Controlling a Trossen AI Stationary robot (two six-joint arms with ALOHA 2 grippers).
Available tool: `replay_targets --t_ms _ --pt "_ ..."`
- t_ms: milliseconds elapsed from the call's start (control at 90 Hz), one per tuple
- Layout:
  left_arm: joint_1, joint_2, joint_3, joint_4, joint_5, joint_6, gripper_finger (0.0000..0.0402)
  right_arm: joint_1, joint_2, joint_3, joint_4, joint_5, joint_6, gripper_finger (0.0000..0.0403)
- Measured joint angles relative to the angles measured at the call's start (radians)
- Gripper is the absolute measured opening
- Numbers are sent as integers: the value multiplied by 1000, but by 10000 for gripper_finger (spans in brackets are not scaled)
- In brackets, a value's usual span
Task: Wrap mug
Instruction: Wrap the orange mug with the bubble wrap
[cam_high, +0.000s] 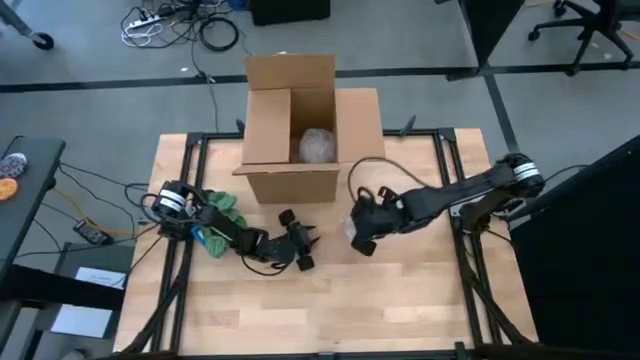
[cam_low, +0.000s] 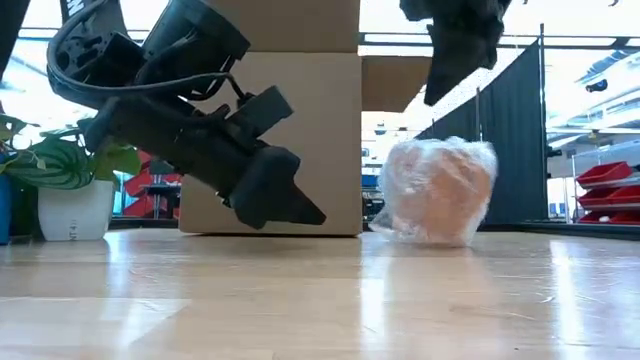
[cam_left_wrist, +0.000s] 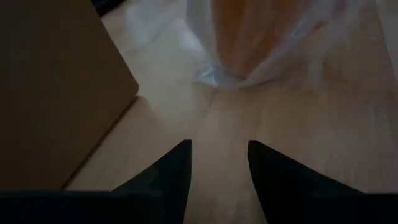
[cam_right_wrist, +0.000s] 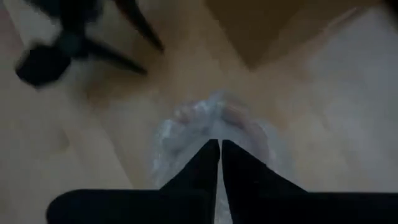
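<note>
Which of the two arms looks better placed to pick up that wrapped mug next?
Probably the right. Its hand hangs directly above the wrapped mug, fingers together. The left hand sits beside it on the table, fingers apart, pointing toward it.

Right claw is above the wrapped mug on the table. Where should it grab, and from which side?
Judging by its pose, from above: the wrapped mug sits on the table with loose wrap bunched at its top, right below the right claw. Pinch that gathered film rather than the round body, which looks too wide. The left claw waits beside the cardboard box.
</note>
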Motion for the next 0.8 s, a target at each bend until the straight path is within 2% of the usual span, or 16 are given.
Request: replay_targets --t_ms 133,256,456,600,800 --pt "0 0 0 -1 1 -1 142 -7 3 0 1 47 -5 0" --pt "0 0 0 -1 2 -1 142 -29 61 0 17 58 -10 0" --pt "0 0 0 -2 2 -1 142 -81 218 0 17 -49 -40 0" --pt "0 0 0 -2 2 -2 142 -103 323 10 23 -83 -65 0" --pt "0 0 0 -3 12 -2 142 -101 352 10 15 -110 -65 0"
